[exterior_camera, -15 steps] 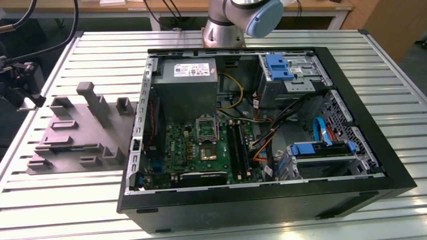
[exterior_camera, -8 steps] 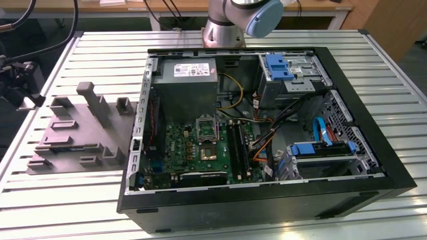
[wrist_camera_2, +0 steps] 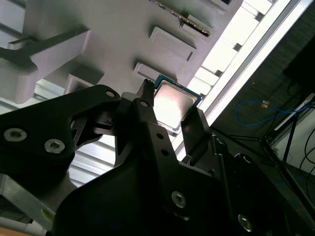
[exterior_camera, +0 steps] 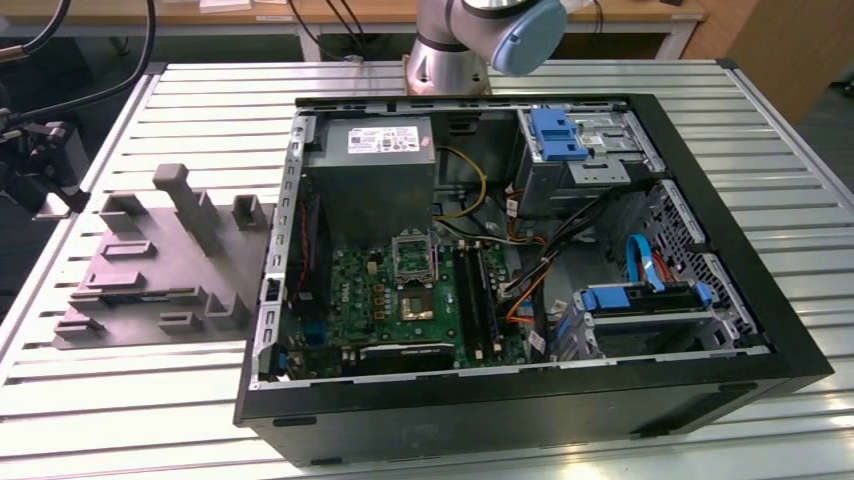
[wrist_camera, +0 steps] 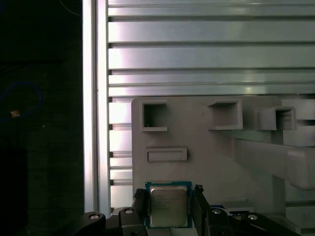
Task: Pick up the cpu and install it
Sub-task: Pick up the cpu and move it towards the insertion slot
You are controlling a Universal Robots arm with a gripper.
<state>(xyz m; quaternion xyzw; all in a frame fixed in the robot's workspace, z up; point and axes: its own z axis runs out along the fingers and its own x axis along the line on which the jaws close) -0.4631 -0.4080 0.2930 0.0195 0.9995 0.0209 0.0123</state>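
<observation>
The cpu [wrist_camera: 168, 206] [wrist_camera_2: 173, 104] is a small square chip with a pale silver top and a green rim. It sits between the two black fingers of my gripper [wrist_camera: 169, 194] [wrist_camera_2: 172, 107], which press against its opposite edges. It is held at the edge of the grey moulded tray [wrist_camera: 206, 162] [wrist_camera_2: 118, 29], close to the table's side rail. In the exterior view my gripper assembly [exterior_camera: 40, 160] shows as a dark shape at the left edge, beside the tray [exterior_camera: 147, 270]. The metal-framed socket [exterior_camera: 414, 256] lies on the motherboard inside the open computer case.
The open black computer case [exterior_camera: 534, 400] takes up the middle and right of the slatted metal table [exterior_camera: 174, 390]. Inside are a grey power supply box [exterior_camera: 380, 170], cables and blue-tabbed drive bays [exterior_camera: 641, 300]. Upright blocks [exterior_camera: 187, 200] rise from the tray. The arm's base [exterior_camera: 454, 50] stands at the back.
</observation>
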